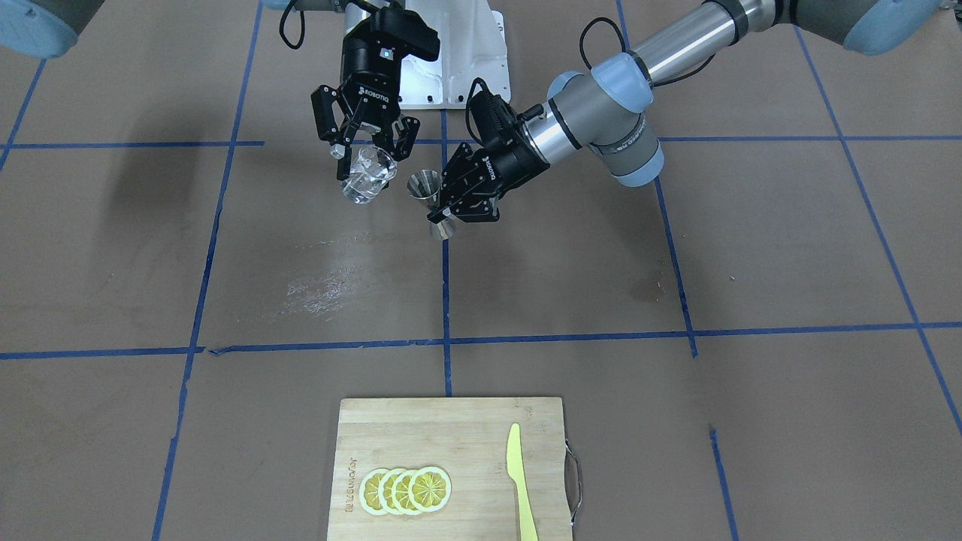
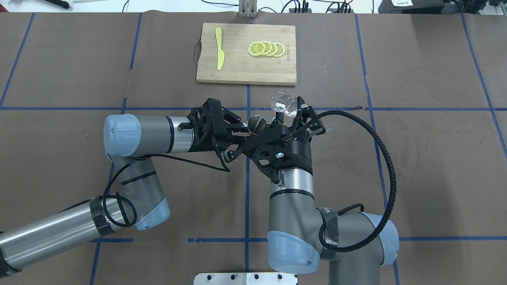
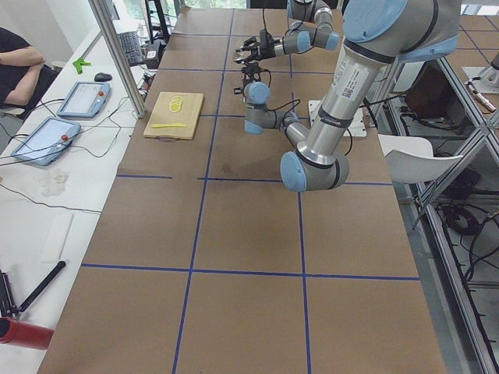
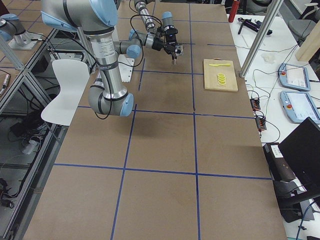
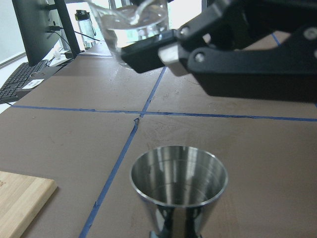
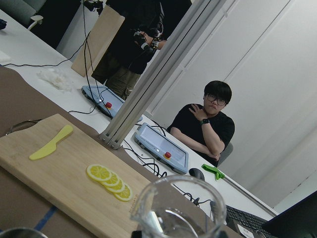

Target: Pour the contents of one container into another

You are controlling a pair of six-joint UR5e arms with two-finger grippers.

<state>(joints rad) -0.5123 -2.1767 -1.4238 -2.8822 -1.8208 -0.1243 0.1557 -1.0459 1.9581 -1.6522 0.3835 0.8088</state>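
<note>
My right gripper (image 1: 368,159) is closed around a small clear glass cup (image 1: 367,180), holding it in the air above the brown table (image 1: 676,255). My left gripper (image 1: 443,212) is clamped on the narrow waist of a shiny metal jigger (image 1: 425,185), which also appears to be lifted off the table. The jigger stands upright, its long axis vertical and its open mouth facing up.

The two containers are close together but not touching. The cup hangs higher than the jigger and off to my right of it. From my left wrist camera, the cup shows above and beyond the jigger's rim, not over the opening. The cup looks slightly tipped, and I cannot tell how much liquid it holds.

I judge that pouring has not begun. The cup's lip needs to travel toward my left until it is over the jigger's mouth, and then tilt further.
</note>
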